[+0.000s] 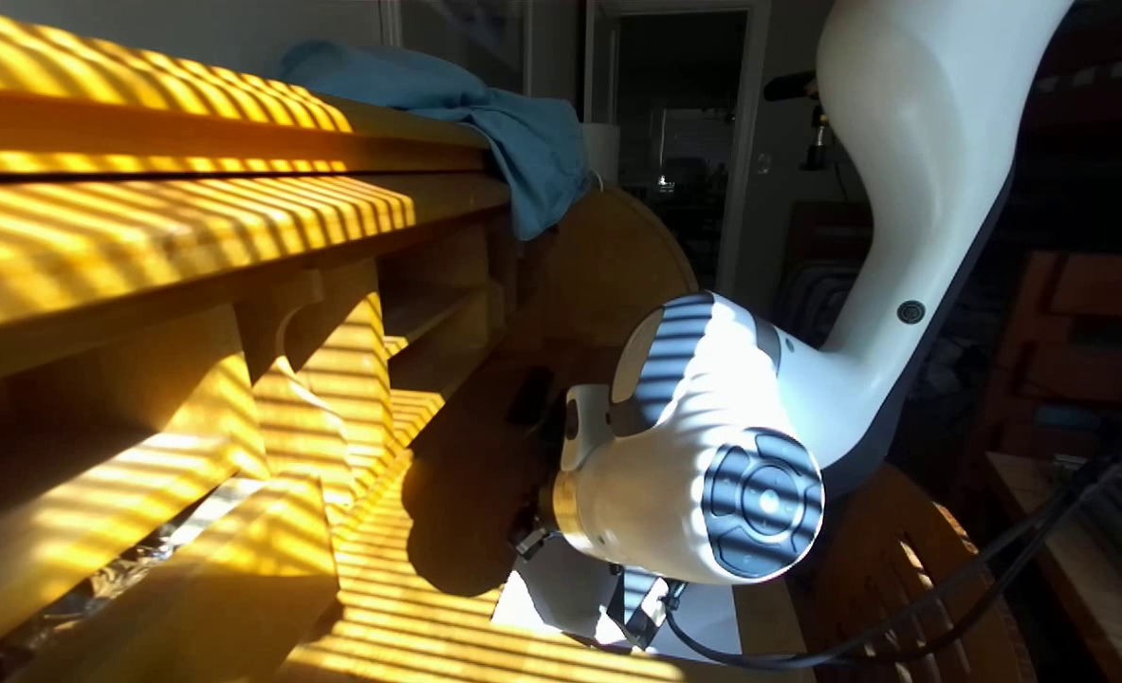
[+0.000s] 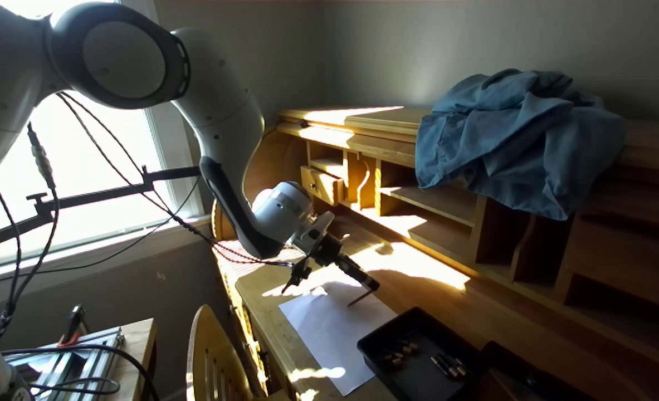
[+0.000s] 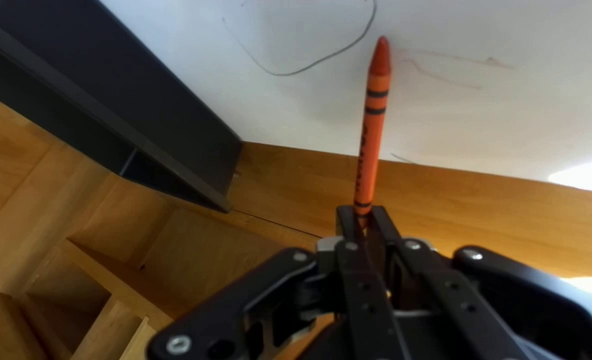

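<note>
Near the centre of the wrist view, a slim orange crayon in a black-banded paper wrapper (image 3: 370, 142) juts from the black two-fingered pincer (image 3: 362, 219), which is pinched tight around its blunt end. Such a grip, far back, leaves nearly the whole stick and its pointed tip clear. That tip is poised over a white sheet of paper (image 2: 329, 334); whether it touches the surface I cannot tell. Toward the top of the wrist view, the paper carries a thin grey curve (image 3: 285, 74) and, right of the tip, faint reddish strokes (image 3: 451, 56); lying flat gives such marks a firm backing.

Under the sheet, a honey-brown wooden tabletop (image 2: 463, 317) holds it level. At the lower right of an exterior view, a shallow black tray (image 2: 429, 337) overlaps the paper's edge as pictured; its raised walls presumably stop the small dark sticks with tan ends (image 2: 448, 366) from rolling away. Farther back, wooden compartments (image 2: 435, 203) line the rear, and a small wooden drawer (image 2: 319, 185) sits partly pulled out. Higher still, in both exterior views, a crumpled blue cloth (image 2: 513, 128) droops over the upper wooden ledge (image 2: 379, 145), its bulk on top probably anchoring it.
</note>
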`<state>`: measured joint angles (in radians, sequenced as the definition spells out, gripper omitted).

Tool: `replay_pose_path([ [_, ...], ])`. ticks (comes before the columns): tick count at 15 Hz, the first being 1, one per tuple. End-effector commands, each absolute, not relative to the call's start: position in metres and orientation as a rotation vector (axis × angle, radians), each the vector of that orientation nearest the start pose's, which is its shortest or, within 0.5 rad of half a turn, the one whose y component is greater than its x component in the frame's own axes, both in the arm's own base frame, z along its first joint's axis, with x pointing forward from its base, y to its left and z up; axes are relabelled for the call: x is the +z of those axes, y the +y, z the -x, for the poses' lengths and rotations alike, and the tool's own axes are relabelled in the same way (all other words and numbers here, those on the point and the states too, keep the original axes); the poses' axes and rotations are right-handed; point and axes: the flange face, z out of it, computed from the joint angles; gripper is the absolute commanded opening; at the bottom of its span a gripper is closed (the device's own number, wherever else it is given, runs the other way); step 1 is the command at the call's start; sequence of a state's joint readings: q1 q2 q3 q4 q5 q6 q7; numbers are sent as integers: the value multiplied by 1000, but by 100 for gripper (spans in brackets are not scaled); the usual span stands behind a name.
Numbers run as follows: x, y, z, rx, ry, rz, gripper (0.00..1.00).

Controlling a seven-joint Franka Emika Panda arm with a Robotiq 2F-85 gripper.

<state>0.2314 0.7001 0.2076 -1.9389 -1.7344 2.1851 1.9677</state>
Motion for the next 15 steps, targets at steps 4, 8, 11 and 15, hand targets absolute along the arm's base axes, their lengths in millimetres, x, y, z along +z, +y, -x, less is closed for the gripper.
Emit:
replay_pose_path([
  [4,110,225,-563,1046,-181,-2352,2],
  [8,105,232,-560,1045,-169,-2362,2],
  [11,104,238,-559,1046,-150,-2364,2],
  [15,105,247,-560,1052,-124,-2368,2],
])
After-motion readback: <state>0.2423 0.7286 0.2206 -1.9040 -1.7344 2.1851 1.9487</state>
